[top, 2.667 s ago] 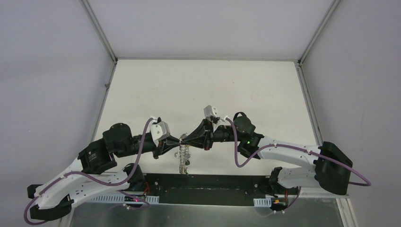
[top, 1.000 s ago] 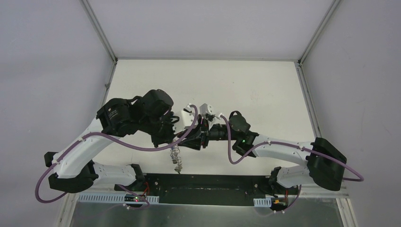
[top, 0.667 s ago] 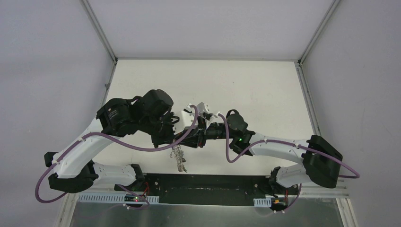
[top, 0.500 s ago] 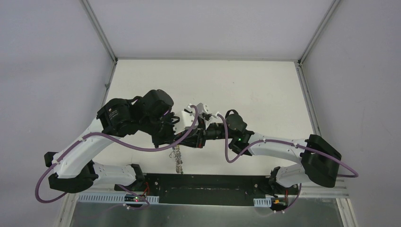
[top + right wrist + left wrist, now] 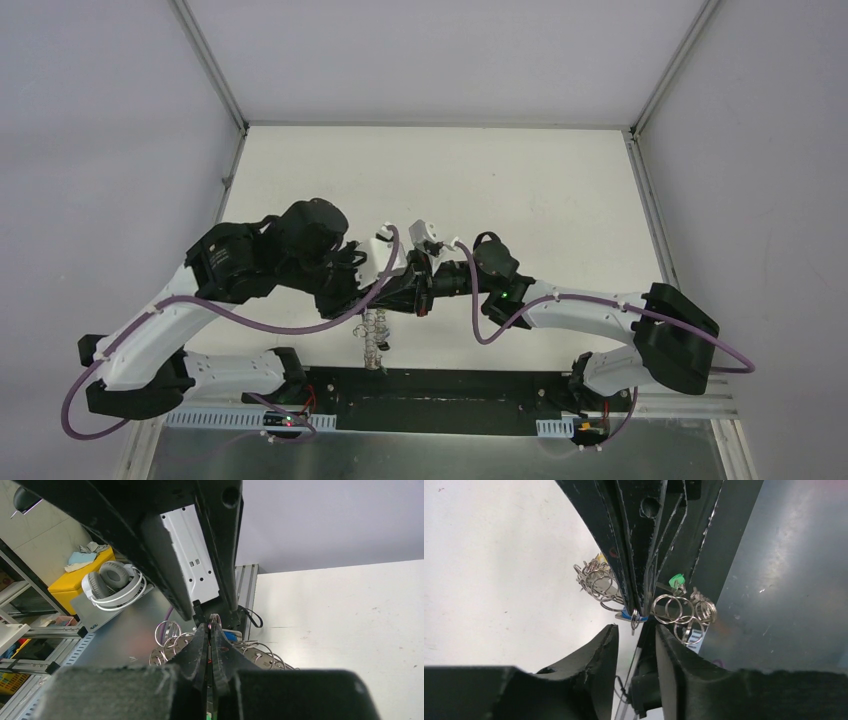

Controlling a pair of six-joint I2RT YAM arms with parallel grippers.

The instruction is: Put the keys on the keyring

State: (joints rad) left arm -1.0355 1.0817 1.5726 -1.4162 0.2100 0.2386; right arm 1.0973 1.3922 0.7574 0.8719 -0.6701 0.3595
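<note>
Over the near edge of the bench point(image 5: 450, 180), mid-frame in the overhead view: my left gripper point(image 5: 636, 632) and my right gripper point(image 5: 210, 630) meet nose to nose, and the keyring point(image 5: 375, 338) dangles beneath them, off the surface.
Keyring up close: in the left wrist view its wire loops bunch on either side of my right gripper's fingers point(image 5: 634, 555), which come down from the top of the frame. A green key head point(image 5: 677, 580) sits at the upper right of the bunch, a blue tag point(image 5: 626, 614) at its low centre.
Step in hand, as I judge it: passing the ring between grippers so that one loop is offered up for a key.
Doing it well: pinch a single wire only, hold the ring steady so that it does not swing, and bring the free gripper squarely onto a loop's edge — not into the tangle.
Right gripper's state: fingers pressed together, clamped on a thin loop of the keyring.
Left gripper's state: fingers apart by a narrow gap just below the ring — nothing between them that I can see.
</note>
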